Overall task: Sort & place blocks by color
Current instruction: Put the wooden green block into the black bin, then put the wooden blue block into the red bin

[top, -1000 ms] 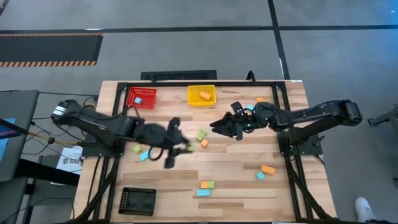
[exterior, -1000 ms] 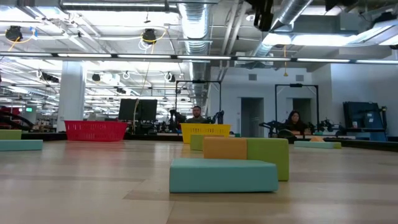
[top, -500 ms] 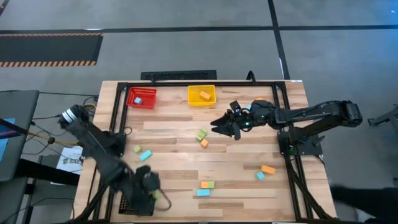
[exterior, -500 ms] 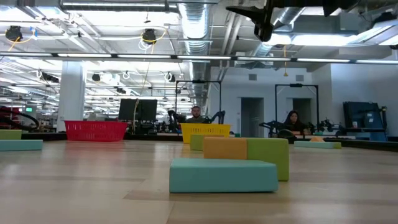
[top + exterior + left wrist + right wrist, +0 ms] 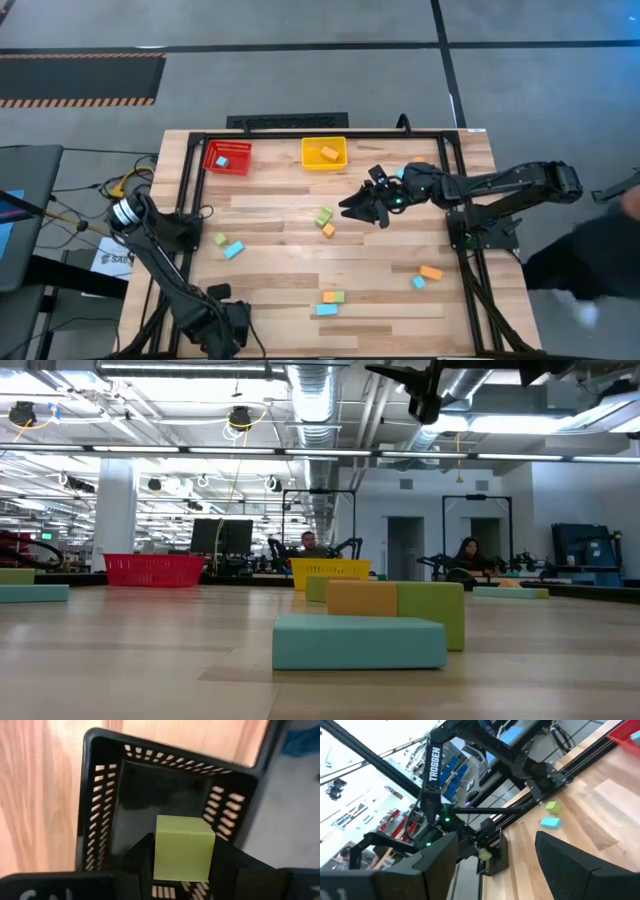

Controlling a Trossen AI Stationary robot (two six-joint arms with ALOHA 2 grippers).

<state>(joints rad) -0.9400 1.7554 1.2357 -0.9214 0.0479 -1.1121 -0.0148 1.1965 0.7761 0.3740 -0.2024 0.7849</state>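
Note:
My left gripper (image 5: 225, 325) is at the table's near left corner, over the black tray (image 5: 100, 795), shut on a light green cube (image 5: 182, 845). My right gripper (image 5: 360, 208) hangs open over the table's middle right, just right of a green block (image 5: 323, 216) and an orange block (image 5: 328, 230). More blocks lie flat on the wood: a green one (image 5: 220, 240), a blue one (image 5: 234, 250), an orange-and-green pair (image 5: 333, 297), a blue bar (image 5: 326, 310), and another orange one (image 5: 431, 272) beside a blue one (image 5: 418, 283). My left gripper pinches the green cube between its two fingers (image 5: 142, 857), one on each opposite side face (image 5: 162, 862). The fingers point down from above. The cube hangs over the inside of the black tray; whether it touches the tray floor I cannot tell.
A red bin (image 5: 228, 157) with a blue block inside and a yellow bin (image 5: 324, 152) with an orange block stand at the far edge. A black frame rail (image 5: 190, 180) runs round the table. A person passes beyond the table's right side (image 5: 600, 250).
My left arm has swung from the table's middle, beside the green and orange blocks, toward the near left corner, carrying the green cube, and now stands over the black tray. My right arm has kept still.

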